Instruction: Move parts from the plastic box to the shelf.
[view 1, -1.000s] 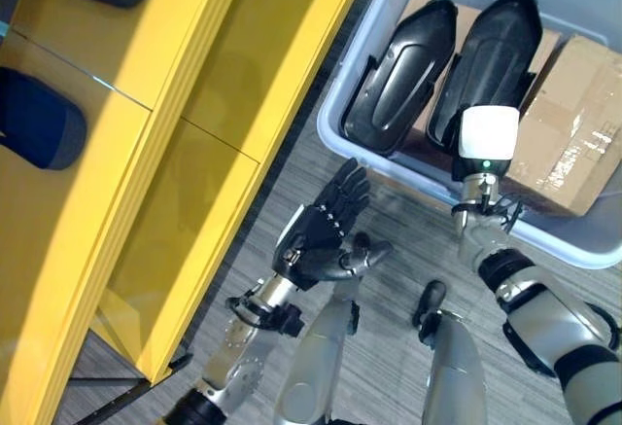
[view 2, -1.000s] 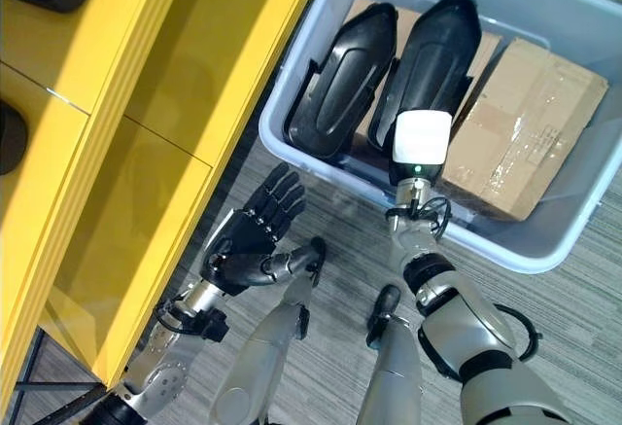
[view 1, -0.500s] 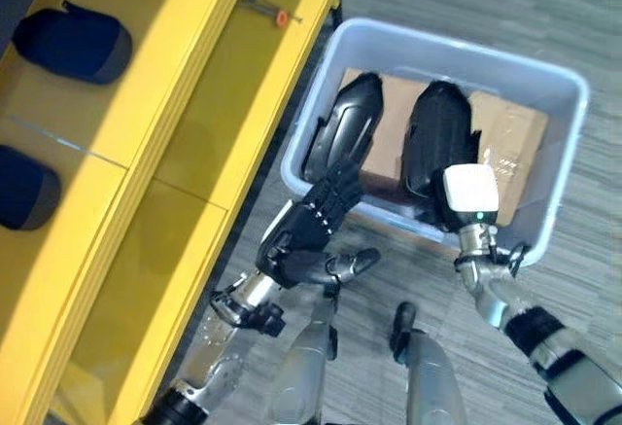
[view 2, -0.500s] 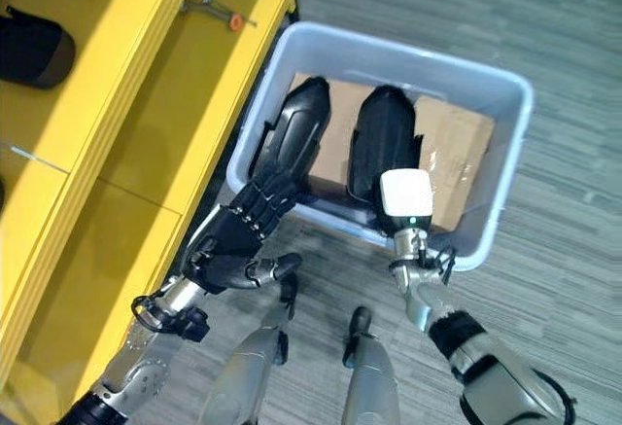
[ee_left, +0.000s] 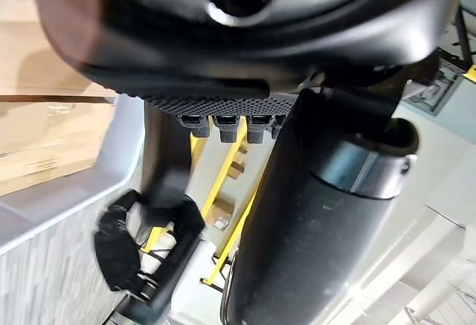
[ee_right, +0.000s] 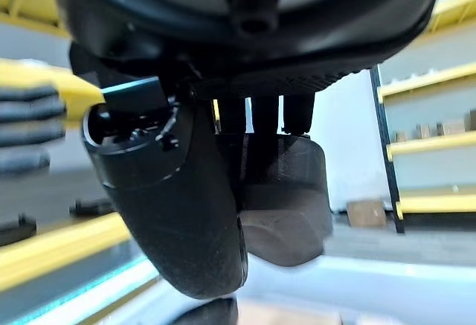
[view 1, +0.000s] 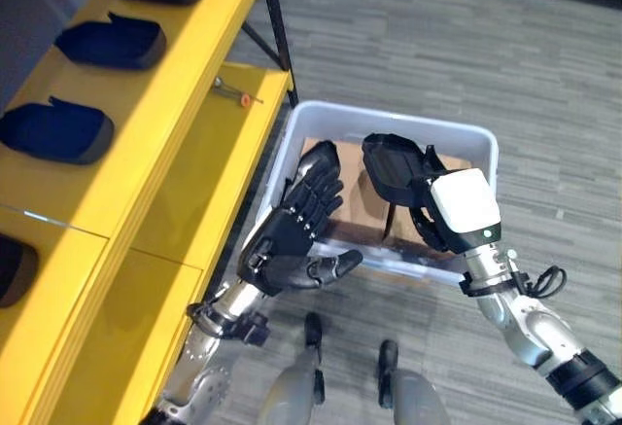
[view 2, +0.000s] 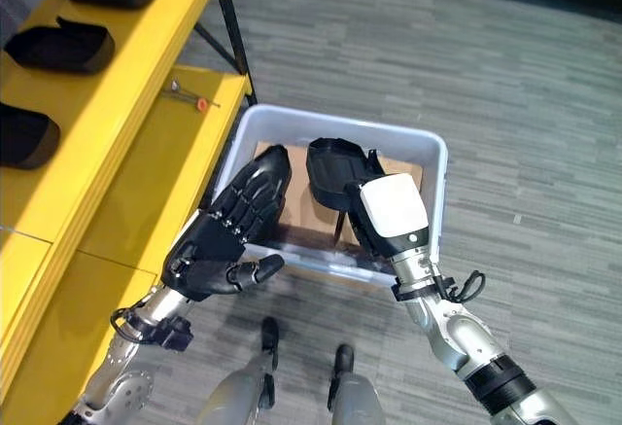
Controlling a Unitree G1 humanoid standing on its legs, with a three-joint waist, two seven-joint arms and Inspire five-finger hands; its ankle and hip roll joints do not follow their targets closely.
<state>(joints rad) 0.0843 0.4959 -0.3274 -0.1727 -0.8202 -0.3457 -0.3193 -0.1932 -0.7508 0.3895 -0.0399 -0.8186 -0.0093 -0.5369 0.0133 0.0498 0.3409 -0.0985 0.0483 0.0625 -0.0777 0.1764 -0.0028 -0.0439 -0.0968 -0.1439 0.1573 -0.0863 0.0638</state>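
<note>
Gripping a black part over the plastic box — right hand; left hand spread, grey floor.

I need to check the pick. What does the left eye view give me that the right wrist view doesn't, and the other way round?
Left eye view: the layout. The plastic box with cardboard inside, the yellow shelf with black parts already on top, and the left hand open at the box's near wall.

Right wrist view: the grip up close. Fingers and thumb are curled round the part.

Both: the right hand holding one black part over the box.
</note>
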